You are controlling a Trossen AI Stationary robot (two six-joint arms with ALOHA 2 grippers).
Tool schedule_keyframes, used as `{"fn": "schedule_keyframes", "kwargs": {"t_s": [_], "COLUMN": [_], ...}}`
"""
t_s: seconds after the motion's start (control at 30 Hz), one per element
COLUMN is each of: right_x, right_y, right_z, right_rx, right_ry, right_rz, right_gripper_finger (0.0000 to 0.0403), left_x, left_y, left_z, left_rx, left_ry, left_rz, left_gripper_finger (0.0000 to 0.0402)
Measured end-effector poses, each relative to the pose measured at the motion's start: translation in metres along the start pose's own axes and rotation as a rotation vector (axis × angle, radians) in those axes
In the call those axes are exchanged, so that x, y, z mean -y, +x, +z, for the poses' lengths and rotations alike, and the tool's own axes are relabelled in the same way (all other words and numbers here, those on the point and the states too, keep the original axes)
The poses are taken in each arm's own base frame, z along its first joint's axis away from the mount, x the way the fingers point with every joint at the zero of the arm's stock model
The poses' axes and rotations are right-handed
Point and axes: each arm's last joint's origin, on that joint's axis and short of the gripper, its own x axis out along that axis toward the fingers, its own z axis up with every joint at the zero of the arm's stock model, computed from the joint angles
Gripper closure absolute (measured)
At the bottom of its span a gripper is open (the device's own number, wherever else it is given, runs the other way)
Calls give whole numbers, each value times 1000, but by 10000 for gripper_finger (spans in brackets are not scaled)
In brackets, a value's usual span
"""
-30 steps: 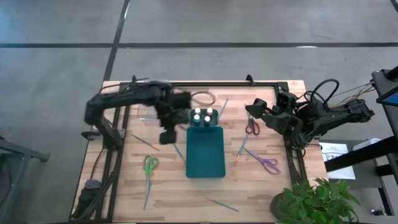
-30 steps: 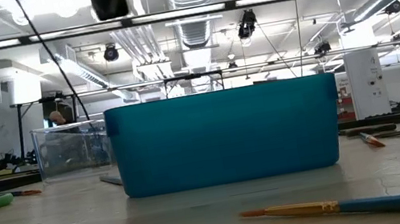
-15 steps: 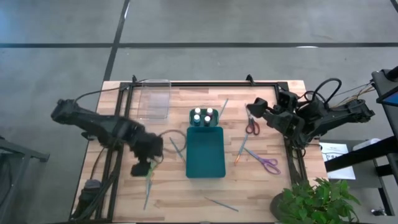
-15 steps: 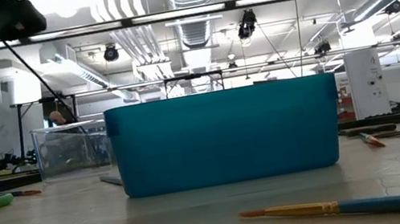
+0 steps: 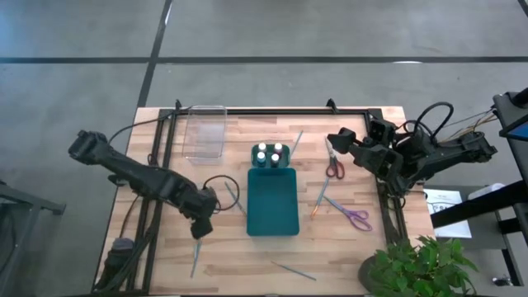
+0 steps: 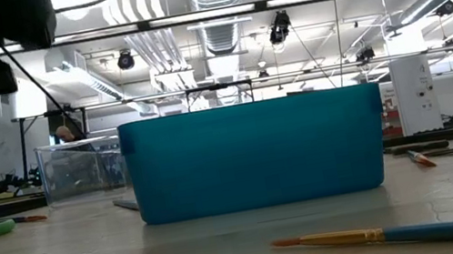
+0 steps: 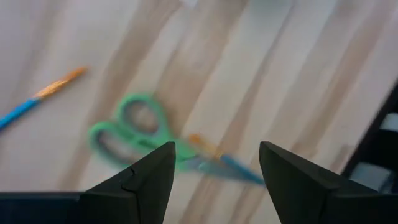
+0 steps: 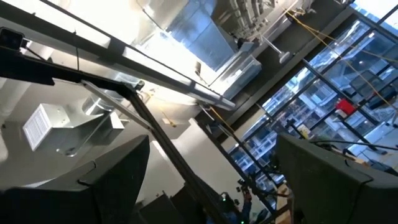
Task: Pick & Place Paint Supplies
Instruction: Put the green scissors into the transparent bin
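My left gripper [image 5: 200, 224] hangs open above the green-handled scissors [image 7: 134, 134], which lie flat on the wood near the table's left-near part; its fingers [image 7: 143, 180] touch nothing. In the high view the gripper hides the scissors' handles. My right gripper [image 5: 337, 139] waits open at the right, raised beside the red-handled scissors [image 5: 333, 167]. Purple-handled scissors [image 5: 356, 217] lie nearer. White-capped bottles [image 5: 270, 153] stand at the far end of the teal tray [image 5: 272, 210]. Brushes lie around the tray, one [image 5: 322, 196] to its right, one [image 6: 392, 232] near the front edge.
A clear plastic box [image 5: 205, 132] sits at the far-left of the table. A blue brush with an orange tip [image 7: 37, 102] lies beside the green scissors, another [image 7: 227, 163] crosses their blades. A potted plant [image 5: 408, 268] overhangs the near-right corner. A black frame rail [image 5: 272, 110] runs along the far edge.
My left arm has swung from beside the tray's far end, near the bottles, toward the table's near-left part and has come down over the green scissors. The clear box it covered now shows. My right arm has kept still.
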Motion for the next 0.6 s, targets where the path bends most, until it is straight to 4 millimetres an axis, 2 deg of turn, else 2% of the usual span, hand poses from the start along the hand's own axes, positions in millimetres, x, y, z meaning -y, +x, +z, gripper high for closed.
{"fn": "schedule_keyframes", "kwargs": {"t_s": [0.27, 0.33, 0.5, 0.6], "right_x": [0, 0, 0, 0], "right_y": [0, 0, 0, 0], "right_z": [0, 0, 0, 0], "right_rx": [4, 4, 4, 3], "right_ry": [18, 22, 24, 24], "right_rz": [-6, -6, -6, -6], "right_gripper_finger": [59, 59, 59, 59], "left_x": [-7, -13, -23, -23], "left_y": [25, 31, 44, 47], "left_z": [-3, -7, -18, -22], "left_rx": [33, -14, -159, -192], "left_ry": [-68, -181, -616, -749], "left_rz": [-70, -49, -26, -22], "left_gripper_finger": [169, 179, 215, 236]}}
